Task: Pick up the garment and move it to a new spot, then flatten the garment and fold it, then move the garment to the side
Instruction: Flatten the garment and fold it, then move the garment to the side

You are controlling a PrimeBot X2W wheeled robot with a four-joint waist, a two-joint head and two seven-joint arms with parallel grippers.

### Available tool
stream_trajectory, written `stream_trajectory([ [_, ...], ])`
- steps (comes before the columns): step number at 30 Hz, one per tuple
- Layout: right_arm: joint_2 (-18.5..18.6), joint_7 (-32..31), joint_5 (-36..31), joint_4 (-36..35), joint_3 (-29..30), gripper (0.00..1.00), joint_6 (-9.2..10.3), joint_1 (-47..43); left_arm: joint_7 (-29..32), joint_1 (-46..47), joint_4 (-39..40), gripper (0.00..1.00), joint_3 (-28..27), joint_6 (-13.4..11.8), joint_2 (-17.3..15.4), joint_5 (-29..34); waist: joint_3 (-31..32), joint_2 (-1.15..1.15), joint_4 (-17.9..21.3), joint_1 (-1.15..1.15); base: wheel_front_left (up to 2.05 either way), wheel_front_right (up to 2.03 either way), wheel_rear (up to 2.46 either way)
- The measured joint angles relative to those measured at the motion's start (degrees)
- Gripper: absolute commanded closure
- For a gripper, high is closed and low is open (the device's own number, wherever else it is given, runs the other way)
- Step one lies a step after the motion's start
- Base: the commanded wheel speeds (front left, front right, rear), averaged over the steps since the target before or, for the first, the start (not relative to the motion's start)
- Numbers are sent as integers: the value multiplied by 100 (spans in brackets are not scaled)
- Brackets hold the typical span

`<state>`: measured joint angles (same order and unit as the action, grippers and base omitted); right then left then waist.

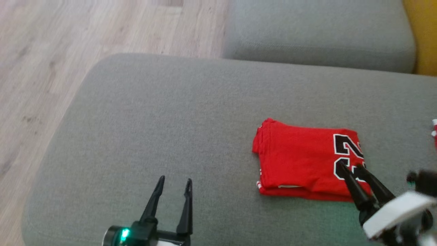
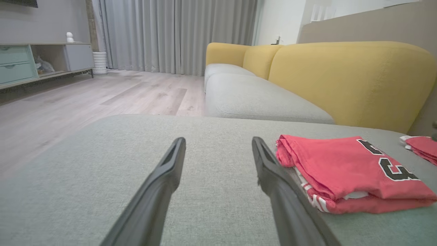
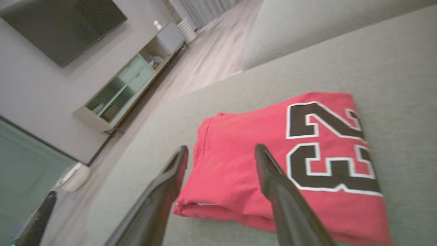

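Note:
The garment is a red jersey with black-and-white numbers, folded into a neat rectangle on the right half of the grey cushion. My right gripper is open over the garment's near right corner, by the numbers. In the right wrist view the right gripper has its fingers spread above the garment with nothing between them. My left gripper is open over bare cushion, well left of the garment. In the left wrist view the left gripper is empty, with the garment to its right.
Another small piece of red cloth lies at the cushion's right edge. A second grey seat cushion lies behind, with the yellow sofa back to the right. The wooden floor drops away past the cushion's left edge.

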<state>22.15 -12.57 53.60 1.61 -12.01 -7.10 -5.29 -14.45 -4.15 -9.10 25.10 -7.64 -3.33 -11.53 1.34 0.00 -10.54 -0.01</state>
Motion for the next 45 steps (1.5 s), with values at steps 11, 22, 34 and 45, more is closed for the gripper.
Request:
stream_trajectory([
  [11, -929, 2670, -3161, 1842, 231, 0, 0, -367, 0, -450, -232, 0, -505, 70, -2, 68, 518, 0, 359, 0, 0, 0, 0],
  [22, -1605, 2679, -4213, 1312, 954, 0, 0, -790, 0, -695, -347, 0, -831, 118, 2, 158, 722, 0, 610, 0, 0, 0, 0],
  [34, -1626, 2679, -4209, 1344, 910, 0, 0, -793, 0, -691, -348, 0, -903, 114, 2, 159, 724, 0, 669, 1, 0, 0, 0],
  [45, -1625, 2679, -4209, 1351, 910, 0, 0, -778, 0, -690, -342, 0, -926, 168, 2, 243, 578, 0, 658, 1, 0, 0, 0],
])
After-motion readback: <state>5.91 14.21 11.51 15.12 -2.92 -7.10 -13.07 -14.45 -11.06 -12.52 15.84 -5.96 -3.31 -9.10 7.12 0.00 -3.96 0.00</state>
